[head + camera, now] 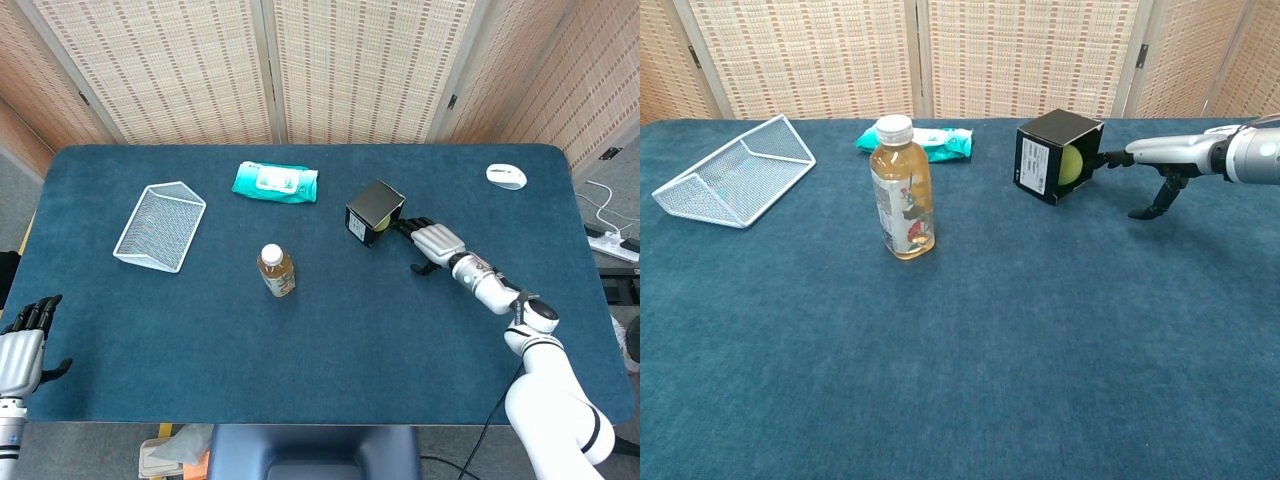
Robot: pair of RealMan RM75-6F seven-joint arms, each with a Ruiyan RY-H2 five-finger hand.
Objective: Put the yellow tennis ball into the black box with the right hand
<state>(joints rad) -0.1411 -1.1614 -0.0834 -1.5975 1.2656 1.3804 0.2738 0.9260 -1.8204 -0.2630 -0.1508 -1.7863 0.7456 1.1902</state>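
The small black cardboard box (374,211) lies tipped on its side on the blue felt-covered counter (330,350), its open mouth turned toward three o'clock in the chest view. The yellow tennis ball (1069,166) sits inside that mouth, partly hidden by the box's edge; in the head view only a sliver of yellow shows at the box's four o'clock corner. A white label is on the box's outer side facing the chest camera.

The right robot hand (432,241) lies just at the four o'clock side of the box, fingers stretched flat toward the opening with their dark tips (1110,158) at the box's rim. Whether they touch the ball cannot be told. It holds nothing, and its thumb hangs down toward the counter. The left robot hand (22,338) rests at the counter's eight o'clock corner, well apart from everything, fingers extended upward and slightly spread, empty.

A clear plastic bottle of amber drink with a white cap (902,187) stands upright at roughly eight o'clock from the box. A teal packet of wet wipes (275,183) lies at nine o'clock from the box. A white wire mesh basket (159,226) rests tilted further toward nine o'clock. A white computer mouse (506,176) sits near the counter's two o'clock corner.
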